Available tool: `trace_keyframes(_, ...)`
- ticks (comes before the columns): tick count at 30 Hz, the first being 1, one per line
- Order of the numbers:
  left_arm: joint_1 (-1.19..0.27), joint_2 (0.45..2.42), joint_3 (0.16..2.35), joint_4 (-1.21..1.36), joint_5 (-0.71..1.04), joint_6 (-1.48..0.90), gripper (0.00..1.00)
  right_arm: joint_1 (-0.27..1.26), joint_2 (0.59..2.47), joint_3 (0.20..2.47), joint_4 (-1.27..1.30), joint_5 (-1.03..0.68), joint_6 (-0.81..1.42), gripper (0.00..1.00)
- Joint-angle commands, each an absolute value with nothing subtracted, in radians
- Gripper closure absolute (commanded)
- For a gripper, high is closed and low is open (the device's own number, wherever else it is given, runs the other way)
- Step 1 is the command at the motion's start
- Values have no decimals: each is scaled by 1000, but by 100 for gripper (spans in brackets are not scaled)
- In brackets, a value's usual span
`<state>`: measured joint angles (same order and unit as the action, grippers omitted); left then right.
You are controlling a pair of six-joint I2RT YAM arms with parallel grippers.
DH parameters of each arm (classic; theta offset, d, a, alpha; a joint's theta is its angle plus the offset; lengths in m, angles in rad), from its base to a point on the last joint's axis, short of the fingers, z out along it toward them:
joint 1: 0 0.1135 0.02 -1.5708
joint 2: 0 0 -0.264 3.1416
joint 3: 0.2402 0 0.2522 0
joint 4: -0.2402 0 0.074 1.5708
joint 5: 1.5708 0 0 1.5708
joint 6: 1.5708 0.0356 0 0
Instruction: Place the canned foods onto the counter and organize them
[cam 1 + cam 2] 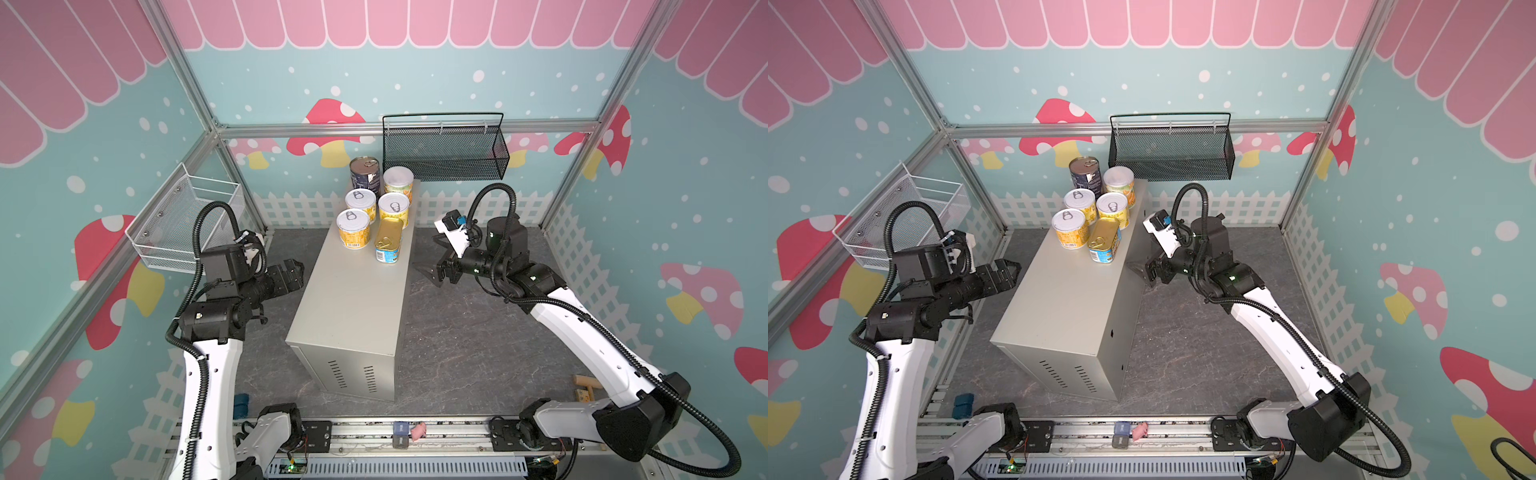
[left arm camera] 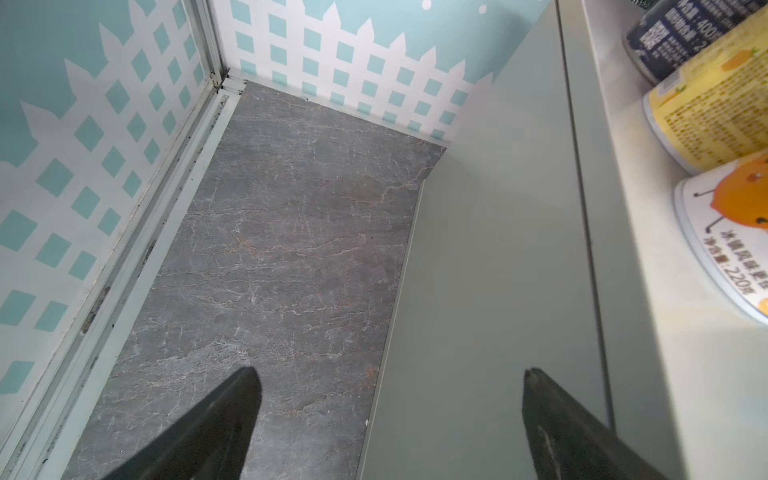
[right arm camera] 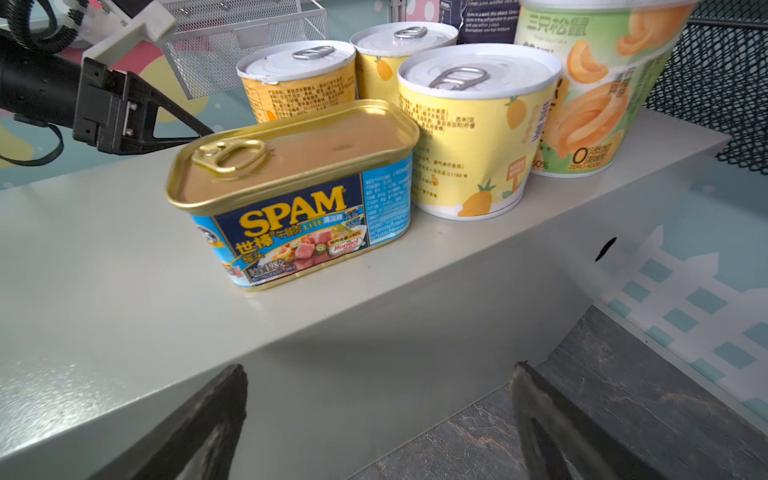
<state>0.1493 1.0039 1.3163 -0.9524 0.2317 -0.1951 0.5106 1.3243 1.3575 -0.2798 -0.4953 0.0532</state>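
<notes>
Six tins stood grouped at the far end of the surface, with both tools empty.
From left: the left tool hung beside the surface's long wall, jaws wide apart, gripping nothing. Three short yellow cans, a navy can, a white-lidded can and a gold-topped tin sat close together. The right tool, equally wide and empty, faced that tin from off the edge. Placement appeared complete; any next move would probably only square the slightly skewed tin.
</notes>
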Motion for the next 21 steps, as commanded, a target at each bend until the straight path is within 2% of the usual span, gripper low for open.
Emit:
trace_keyframes(1,158,1004,1297,-931,227,-198,1,516,1338,1395,-260,-488,38,0)
trace_keyframes(21,158,1005,1143,-807,204,-230,1,526,1420,1462,-257,-509,38,1)
